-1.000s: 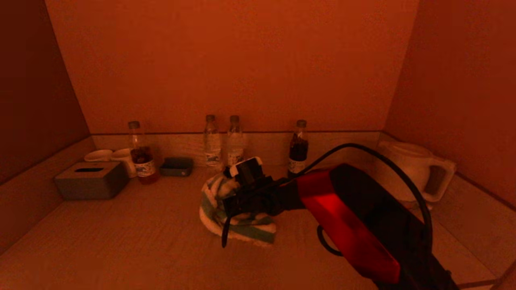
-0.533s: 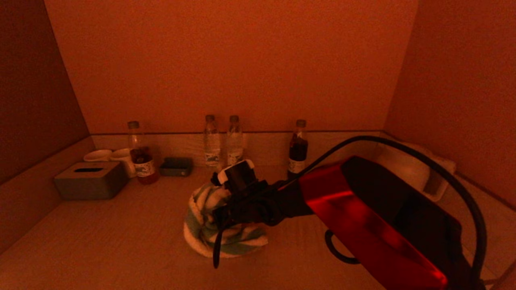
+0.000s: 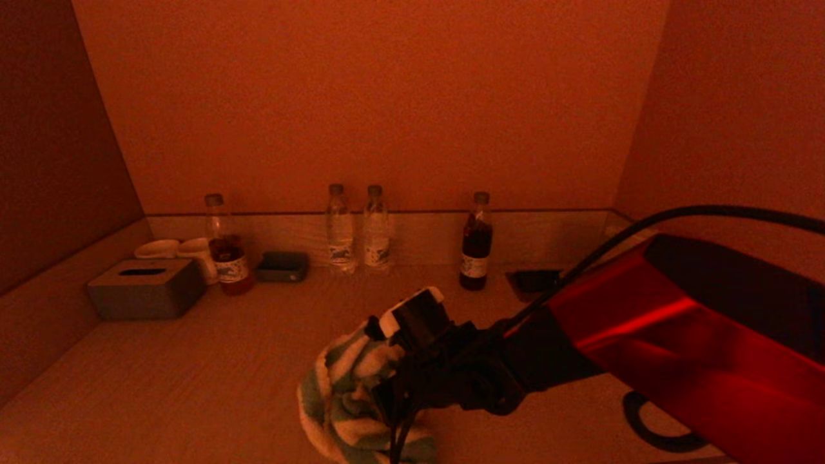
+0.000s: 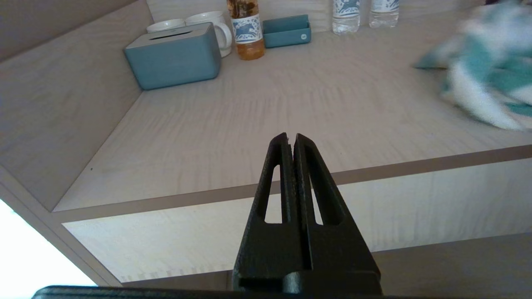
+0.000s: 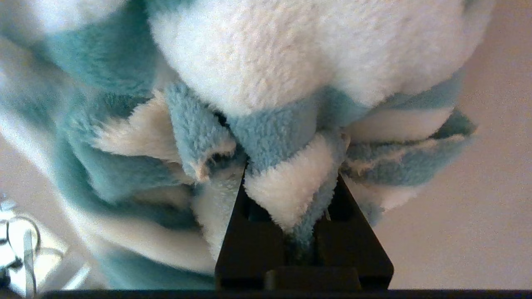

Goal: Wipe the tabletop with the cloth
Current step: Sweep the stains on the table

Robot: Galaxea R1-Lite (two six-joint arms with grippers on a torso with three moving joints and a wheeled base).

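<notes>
The cloth point(image 3: 351, 403) is a fluffy towel with teal and white stripes, bunched on the tabletop point(image 3: 213, 380) near its front edge. It fills the right wrist view point(image 5: 266, 83) and shows blurred at the side of the left wrist view point(image 4: 486, 79). My right gripper point(image 3: 387, 393) is shut on a fold of the cloth point(image 5: 291, 195) and presses it on the table. My left gripper point(image 4: 291, 139) is shut and empty, parked in front of the table's front edge, out of the head view.
Along the back wall stand a grey tissue box point(image 3: 145, 289), two white cups point(image 3: 177, 250), a tea bottle point(image 3: 225, 254), a small dark tray point(image 3: 282, 266), two water bottles point(image 3: 354, 229) and a dark bottle point(image 3: 475, 243). Walls close in both sides.
My right gripper has dragged the cloth from the middle of the table toward the front edge. The arm now hides the white kettle at the right.
</notes>
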